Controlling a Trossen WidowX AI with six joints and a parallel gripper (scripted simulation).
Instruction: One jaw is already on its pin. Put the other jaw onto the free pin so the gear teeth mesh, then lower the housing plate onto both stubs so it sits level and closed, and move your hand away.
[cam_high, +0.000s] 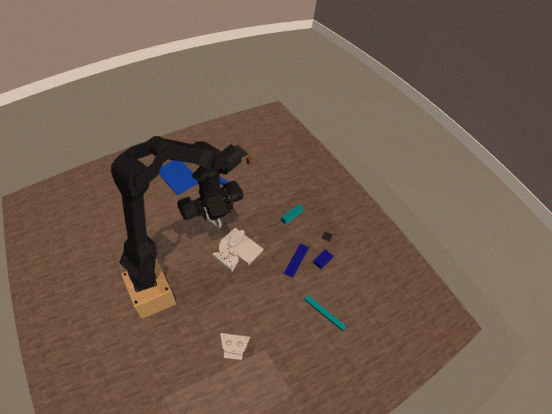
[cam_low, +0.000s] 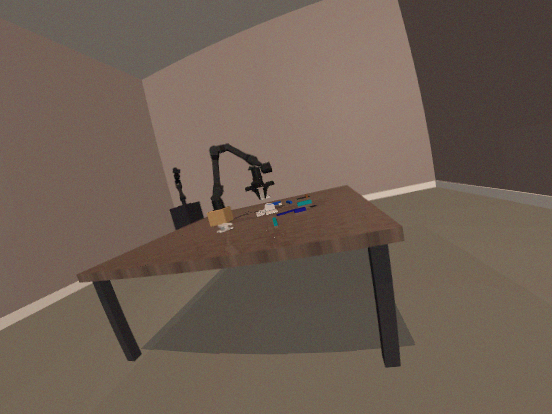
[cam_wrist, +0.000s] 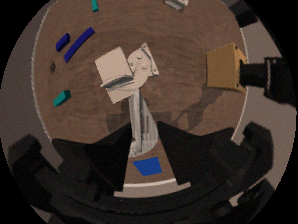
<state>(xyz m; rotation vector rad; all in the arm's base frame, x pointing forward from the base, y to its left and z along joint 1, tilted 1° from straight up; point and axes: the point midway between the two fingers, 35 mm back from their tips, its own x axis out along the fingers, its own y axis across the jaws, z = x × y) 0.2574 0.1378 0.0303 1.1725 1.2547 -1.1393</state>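
The pale base (cam_high: 251, 249) (cam_wrist: 111, 65) lies on the table. One pale jaw (cam_high: 236, 237) (cam_wrist: 117, 82) is on it, and small pins and holes show at its narrower end. My gripper (cam_high: 213, 213) (cam_low: 263, 196) (cam_wrist: 144, 124) is shut on the other pale jaw (cam_high: 216, 221) (cam_wrist: 140, 117), which hangs between the fingertips above the table, off the base, on the side towards the blue pieces. The fingers hide part of this jaw. The pale housing plate (cam_high: 234, 351) (cam_low: 225, 228) (cam_wrist: 176, 4) with two round holes lies apart, nearer the front of the table.
A blue plate (cam_high: 177, 178) (cam_wrist: 149, 166) lies behind the arm. Teal blocks (cam_high: 292, 214) (cam_high: 325, 313) (cam_wrist: 62, 98), dark blue blocks (cam_high: 296, 260) (cam_high: 323, 259) and a small black piece (cam_high: 327, 236) lie beyond the base. The arm's wooden mount (cam_high: 155, 303) (cam_wrist: 221, 67) stands to one side.
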